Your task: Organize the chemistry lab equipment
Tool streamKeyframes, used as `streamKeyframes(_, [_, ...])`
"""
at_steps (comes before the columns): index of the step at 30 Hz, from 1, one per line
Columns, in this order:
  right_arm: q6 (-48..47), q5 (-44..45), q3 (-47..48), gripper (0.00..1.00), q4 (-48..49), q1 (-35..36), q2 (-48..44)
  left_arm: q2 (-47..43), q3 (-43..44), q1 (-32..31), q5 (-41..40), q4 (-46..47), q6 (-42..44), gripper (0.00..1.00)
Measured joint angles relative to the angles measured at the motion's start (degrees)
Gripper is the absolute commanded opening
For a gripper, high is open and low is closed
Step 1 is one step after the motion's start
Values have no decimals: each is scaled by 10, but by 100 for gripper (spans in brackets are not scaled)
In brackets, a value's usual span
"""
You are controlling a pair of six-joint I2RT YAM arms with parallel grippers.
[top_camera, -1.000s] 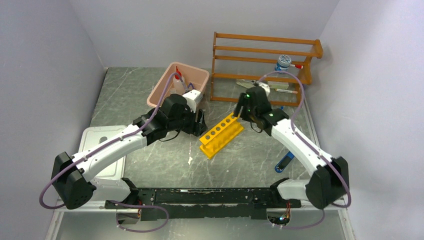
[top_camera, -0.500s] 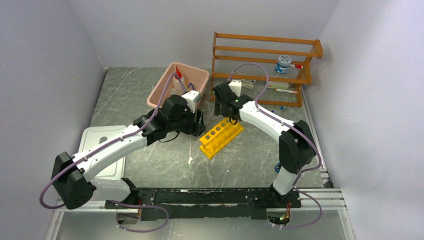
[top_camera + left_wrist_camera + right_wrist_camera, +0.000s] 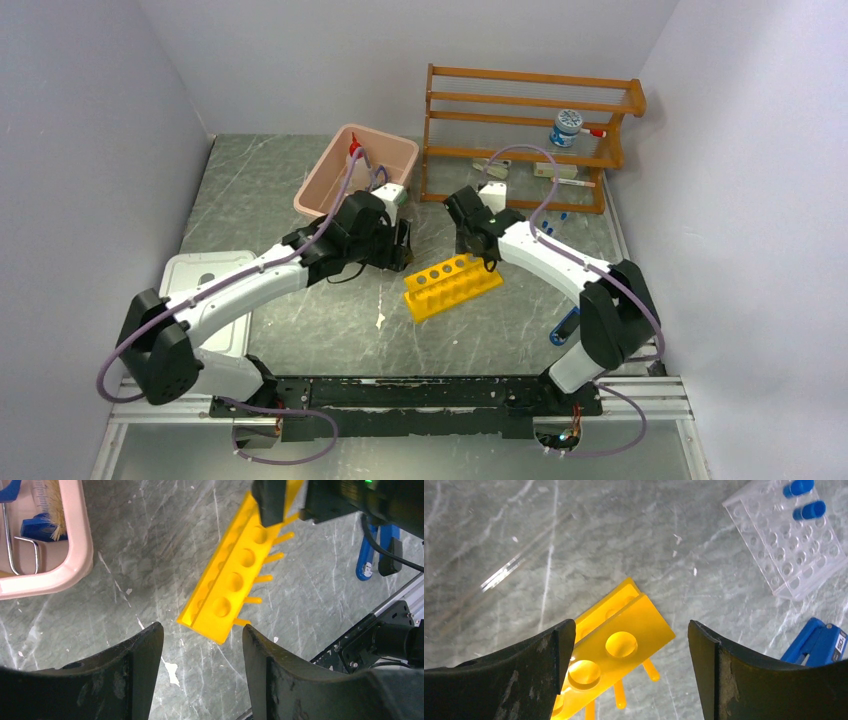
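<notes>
The yellow holed rack (image 3: 452, 285) lies on the table between my two grippers. My left gripper (image 3: 400, 245) is open and empty just left of it; in the left wrist view the rack (image 3: 235, 575) lies ahead of my open gripper (image 3: 202, 630). My right gripper (image 3: 478, 250) is open over the rack's far end; in the right wrist view that end (image 3: 619, 640) sits between the fingers, close against the left finger (image 3: 544, 655). The red-capped squeeze bottle (image 3: 357, 152) stands in the pink tub (image 3: 330, 170). Blue-capped tubes (image 3: 806, 510) stand in a clear rack (image 3: 789, 555).
The wooden shelf (image 3: 520, 135) stands at the back right with small items on it. A blue tool (image 3: 566, 325) lies near the right arm's base. A white lid (image 3: 205, 300) lies at front left. The tub (image 3: 75, 565) holds a brush and metal wire.
My right gripper turned and came down over the yellow rack's far end. The rack turned flatter and shifted right. My left gripper barely moved.
</notes>
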Motion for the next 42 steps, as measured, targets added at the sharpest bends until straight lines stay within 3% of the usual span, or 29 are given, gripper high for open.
streamKeyframes(12, [-11,-89,-98,78,25,-46,-137,203,136,0,20,47,54,61])
streamKeyframes(22, [35,-151,-116,77,58,-105,-215,418,303,0,34,20,152,71])
streamKeyframes(28, [56,-172,-132,76,62,-119,-245,483,333,0,31,-6,193,74])
streamKeyframes(33, [64,-183,-137,76,62,-125,-250,510,357,0,29,-19,215,61])
streamKeyframes(38, [68,-188,-137,75,62,-128,-250,516,363,1,27,-19,231,34])
streamKeyframes(42, [70,-190,-137,75,62,-129,-250,516,363,1,26,-19,247,21])
